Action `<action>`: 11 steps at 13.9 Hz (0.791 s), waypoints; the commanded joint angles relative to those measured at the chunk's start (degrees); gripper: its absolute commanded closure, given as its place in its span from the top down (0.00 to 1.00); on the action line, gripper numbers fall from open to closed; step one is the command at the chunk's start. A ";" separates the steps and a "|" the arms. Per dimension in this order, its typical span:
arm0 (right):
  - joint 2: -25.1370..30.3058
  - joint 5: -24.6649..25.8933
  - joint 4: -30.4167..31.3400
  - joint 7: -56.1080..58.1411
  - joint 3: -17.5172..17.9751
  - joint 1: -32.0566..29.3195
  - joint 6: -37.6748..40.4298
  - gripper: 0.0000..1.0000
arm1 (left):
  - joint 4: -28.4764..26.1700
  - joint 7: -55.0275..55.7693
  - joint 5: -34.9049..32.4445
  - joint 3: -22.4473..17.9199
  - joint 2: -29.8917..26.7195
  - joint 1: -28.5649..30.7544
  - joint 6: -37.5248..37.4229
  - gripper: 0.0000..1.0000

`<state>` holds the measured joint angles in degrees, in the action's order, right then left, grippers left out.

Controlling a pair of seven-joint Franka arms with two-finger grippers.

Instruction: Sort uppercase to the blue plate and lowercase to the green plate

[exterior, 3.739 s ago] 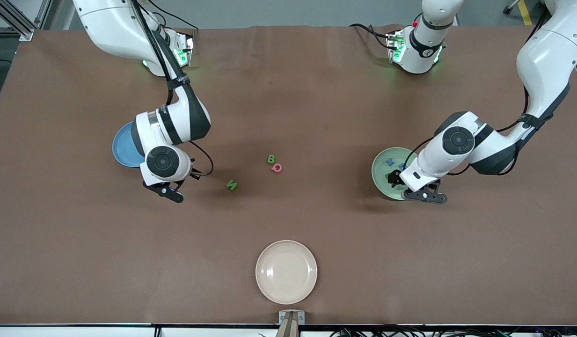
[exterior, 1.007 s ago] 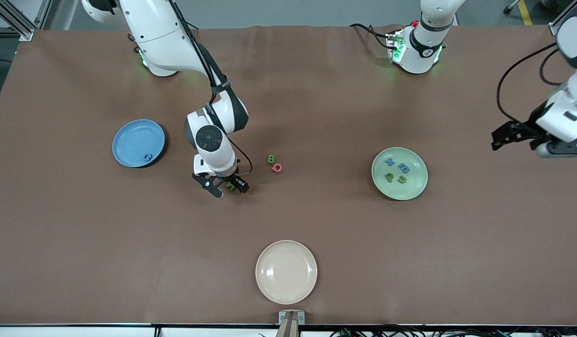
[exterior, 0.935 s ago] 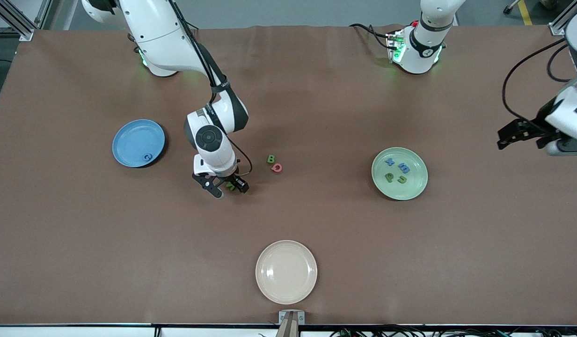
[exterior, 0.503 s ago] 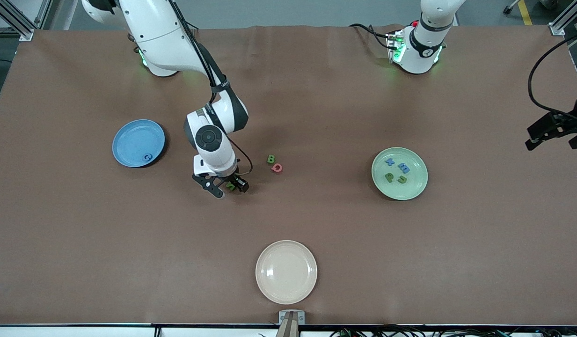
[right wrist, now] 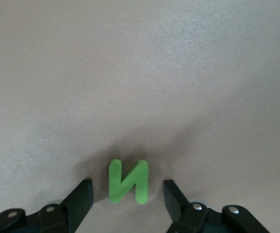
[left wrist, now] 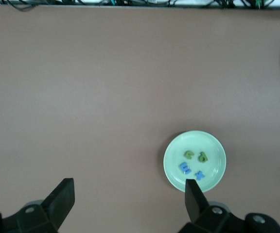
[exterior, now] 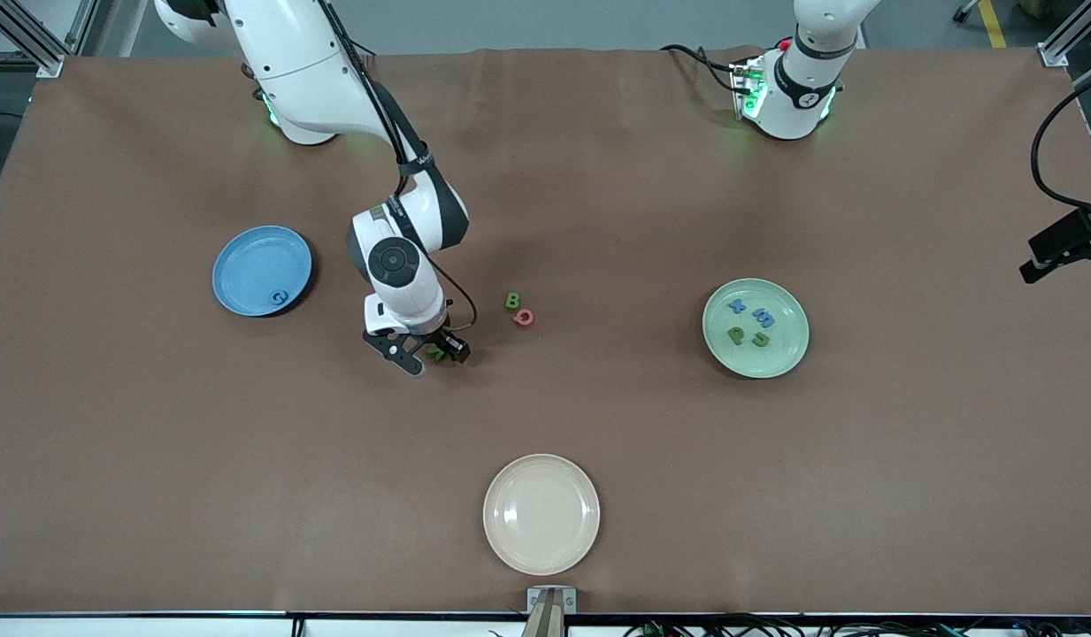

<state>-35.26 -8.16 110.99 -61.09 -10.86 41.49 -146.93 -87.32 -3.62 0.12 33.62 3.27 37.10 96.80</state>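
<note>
I have the right claw (exterior: 434, 352) down at the tabletop (exterior: 598, 416) with its fingers spread on either side of the green N (right wrist: 128, 181), a gap showing at each side, so it isn't pinching it. The green B (exterior: 512, 301) and pink-red Q (exterior: 525, 317) lie just beside each other toward the right arm's end, the blue G (exterior: 280, 297) sits in the blue plate (exterior: 244, 257), and a cream plate (exterior: 541, 514) lies nearer the front camera. My left claw (left wrist: 129, 200) waits spread wide and empty, high off the table's end, and the green plate (exterior: 779, 354) holds the four lowercase letters (exterior: 749, 323).

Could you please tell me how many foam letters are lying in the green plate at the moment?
4, all in the green plate: the blue cross-shaped letter and blue m farther from the front camera, the green a and green e nearer. None looks hidden.
</note>
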 commanded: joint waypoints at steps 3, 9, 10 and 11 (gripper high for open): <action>0.27 -0.28 2.30 3.16 -1.88 -0.35 1.21 0.66 | 0.49 -1.13 -0.91 -19.60 -1.42 -20.01 -5.21 1.00; 0.19 -0.28 2.30 3.08 -2.24 -0.26 1.21 0.59 | -3.72 -1.13 -0.83 -32.02 -4.32 -32.60 -5.48 1.00; 0.19 -0.28 2.30 3.08 -2.24 -0.26 1.21 0.50 | -4.34 -1.13 -0.83 -33.69 -4.93 -34.45 -5.48 1.00; 0.19 -0.28 2.30 2.82 -2.24 -0.26 1.30 0.40 | -4.69 -1.13 -0.83 -35.27 -5.20 -35.86 -5.48 1.00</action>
<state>-35.12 -8.15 111.48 -59.17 -12.75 41.46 -145.40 -89.22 -3.62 0.02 1.27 0.82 4.15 91.51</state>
